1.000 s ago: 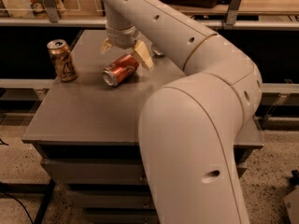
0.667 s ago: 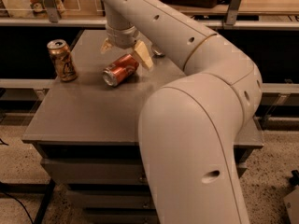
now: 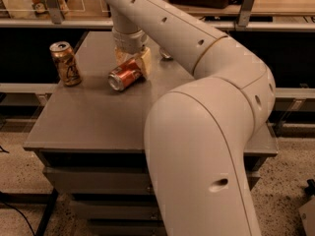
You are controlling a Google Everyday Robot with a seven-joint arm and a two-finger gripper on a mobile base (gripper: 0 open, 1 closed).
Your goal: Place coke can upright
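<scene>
The coke can [image 3: 124,76] is orange-red with silver ends and lies on its side on the grey table [image 3: 98,117], its silver top facing the front left. My gripper [image 3: 133,64] comes down from above onto the can's far end. Its pale fingers [image 3: 145,63] are still open around the can, which still rests on the tabletop. The far end of the can is hidden by the gripper.
A tan-gold can [image 3: 65,63] with a dark figure stands upright to the left of the coke can. A small silvery object [image 3: 166,56] peeks out behind my arm. My large arm covers the table's right half. Shelves and rails run behind the table.
The fingers, spread wide on either side of the can before, have drawn partway in towards it. The can has stayed in place, lying on its side.
</scene>
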